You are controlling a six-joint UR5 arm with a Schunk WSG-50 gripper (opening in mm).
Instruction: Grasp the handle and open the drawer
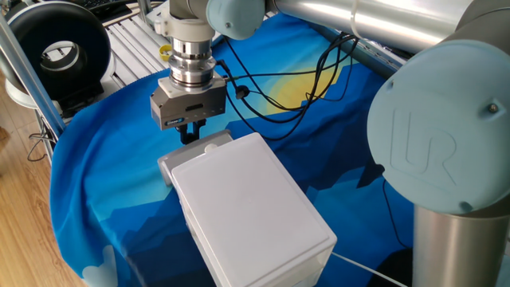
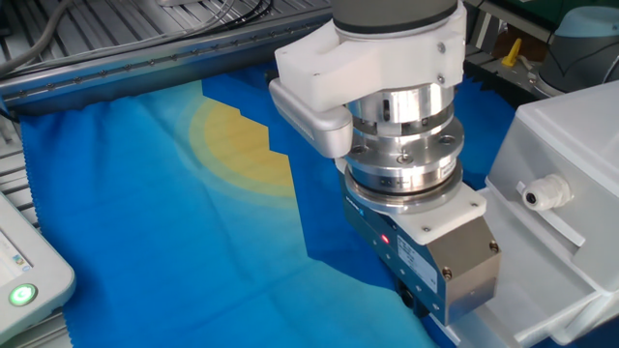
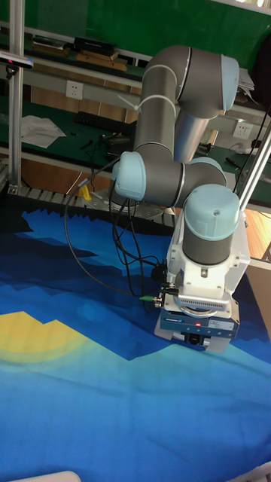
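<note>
Hanging over the blue cloth (image 2: 145, 193), the gripper (image 1: 190, 132) points down just in front of the white box (image 1: 251, 211), its dark fingertips close to the drawer (image 1: 194, 153) front; whether they are spread or closed cannot be told. The handle (image 2: 544, 191) (a small round white knob) juts from that narrow front, beside the gripper's body and apart from it in the other fixed view. Black cables (image 1: 279, 96) trail across the cloth behind.
</note>
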